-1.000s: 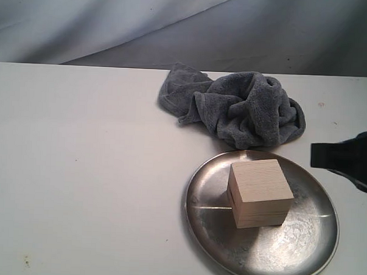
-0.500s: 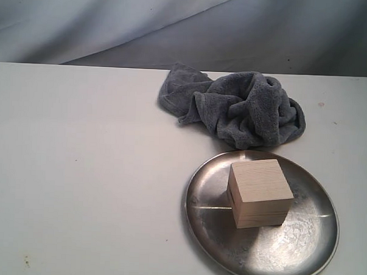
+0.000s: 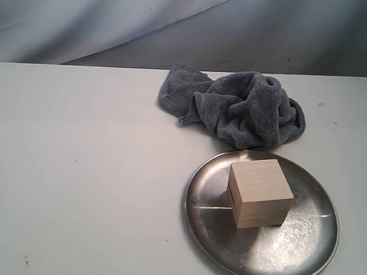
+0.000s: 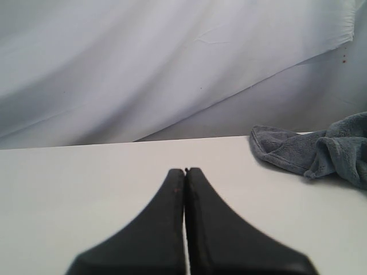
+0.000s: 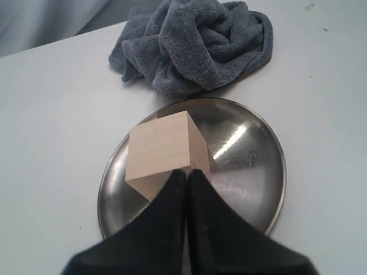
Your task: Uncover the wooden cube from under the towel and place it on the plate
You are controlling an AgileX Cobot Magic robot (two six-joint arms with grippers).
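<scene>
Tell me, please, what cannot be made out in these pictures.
1. Exterior view: neither gripper shows; both lie outside the frame.
2. Right wrist view: the shut right gripper covers the near part of the plate and a corner of the wooden cube.
3. Left wrist view: the frame edge cuts off the towel; plate and cube are out of view.
4. All views: anything under the towel's folds is hidden.

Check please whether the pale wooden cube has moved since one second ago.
No. The pale wooden cube stands at the same spot on the round shiny steel plate, unchanged against the plate's rim.
</scene>
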